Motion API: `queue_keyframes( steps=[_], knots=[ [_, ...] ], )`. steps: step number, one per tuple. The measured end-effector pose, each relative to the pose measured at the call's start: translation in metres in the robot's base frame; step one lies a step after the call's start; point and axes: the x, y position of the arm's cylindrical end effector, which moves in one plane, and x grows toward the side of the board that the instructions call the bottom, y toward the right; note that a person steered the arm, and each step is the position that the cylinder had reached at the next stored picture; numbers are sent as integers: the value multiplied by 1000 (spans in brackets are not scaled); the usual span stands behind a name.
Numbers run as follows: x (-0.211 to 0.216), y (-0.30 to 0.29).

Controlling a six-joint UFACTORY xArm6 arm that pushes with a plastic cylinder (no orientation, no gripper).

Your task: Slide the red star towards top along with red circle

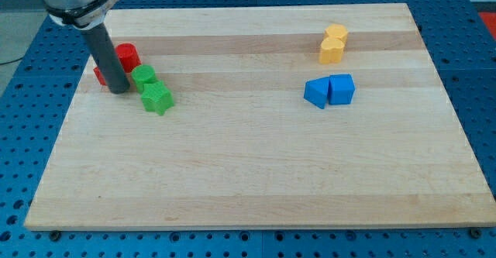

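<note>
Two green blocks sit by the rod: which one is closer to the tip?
The upper green block, right beside my tip on the view's right. The green star lies lower and farther right.

My arm comes in from the view's top left corner. Its end is a round silver and grey part, cut off by the picture's edge. A straight dark rod (107, 56) hangs down from that part and leans a little toward the view's right. My tip (118, 91) is at the rod's very bottom, low down against the surface under it.
</note>
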Motion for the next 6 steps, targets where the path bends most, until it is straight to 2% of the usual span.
queue_keyframes(
  steps=[1, 2, 4, 6],
  knots=[
    [15, -17],
    [12, -28],
    [-25, -24],
    [-63, 20]
  ],
)
